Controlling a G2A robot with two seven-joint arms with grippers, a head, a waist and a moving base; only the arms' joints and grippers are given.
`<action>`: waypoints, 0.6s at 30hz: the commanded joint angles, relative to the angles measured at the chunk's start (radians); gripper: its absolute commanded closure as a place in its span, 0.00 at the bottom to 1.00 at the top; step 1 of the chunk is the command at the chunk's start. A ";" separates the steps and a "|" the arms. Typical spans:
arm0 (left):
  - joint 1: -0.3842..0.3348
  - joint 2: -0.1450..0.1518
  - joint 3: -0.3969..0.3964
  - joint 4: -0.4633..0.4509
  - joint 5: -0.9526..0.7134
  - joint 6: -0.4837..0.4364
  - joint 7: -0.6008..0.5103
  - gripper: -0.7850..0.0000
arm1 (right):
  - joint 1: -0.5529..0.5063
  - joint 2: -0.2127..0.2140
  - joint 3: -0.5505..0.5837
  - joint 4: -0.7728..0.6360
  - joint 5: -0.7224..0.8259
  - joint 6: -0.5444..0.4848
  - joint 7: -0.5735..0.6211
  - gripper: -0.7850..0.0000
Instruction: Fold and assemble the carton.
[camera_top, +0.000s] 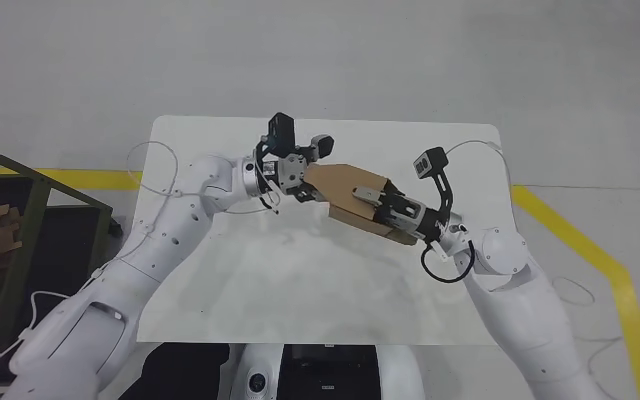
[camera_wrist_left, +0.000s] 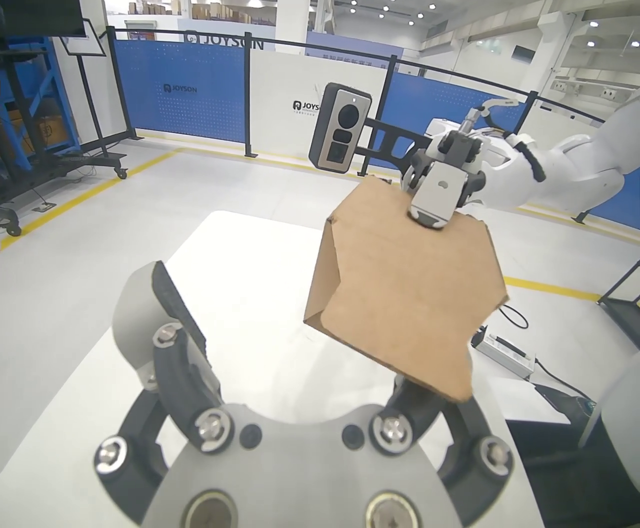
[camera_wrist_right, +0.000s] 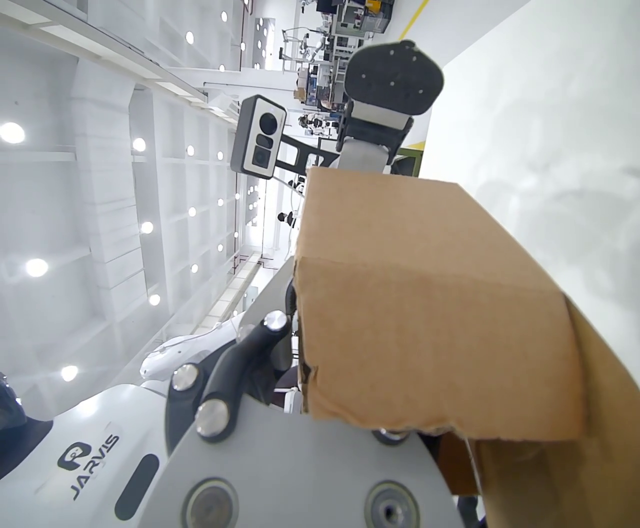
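Observation:
A brown cardboard carton (camera_top: 357, 195), partly folded into a box shape, is held above the middle of the white table (camera_top: 300, 290). My right gripper (camera_top: 388, 207) is shut on the carton's wall at the end nearer the right arm; the left wrist view shows one of its fingers (camera_wrist_left: 434, 200) lying over the carton (camera_wrist_left: 405, 290) edge. My left gripper (camera_top: 305, 173) stands open at the carton's opposite end. One of its fingers (camera_wrist_left: 167, 310) is well apart from the carton, and the other is hidden behind a hanging flap. In the right wrist view, a left finger pad (camera_wrist_right: 392, 82) rises beyond the carton (camera_wrist_right: 425, 320).
A dark cart (camera_top: 40, 220) stands off the table's left side. Yellow tape (camera_top: 560, 225) runs along the floor on both sides. A cable loops (camera_top: 150, 170) near the table's far left corner. Bare table surface lies in front of the carton.

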 joint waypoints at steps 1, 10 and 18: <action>0.000 0.002 0.003 -0.003 0.001 0.000 0.001 0.00 | -0.001 0.000 0.001 0.000 0.001 -0.001 -0.001 1.00; 0.003 0.012 -0.001 -0.005 0.000 0.000 0.017 0.00 | -0.006 0.001 0.020 0.006 0.013 -0.006 0.001 1.00; 0.029 0.038 -0.070 0.031 -0.014 0.000 0.067 0.00 | -0.028 0.007 0.055 0.001 0.027 -0.019 0.026 1.00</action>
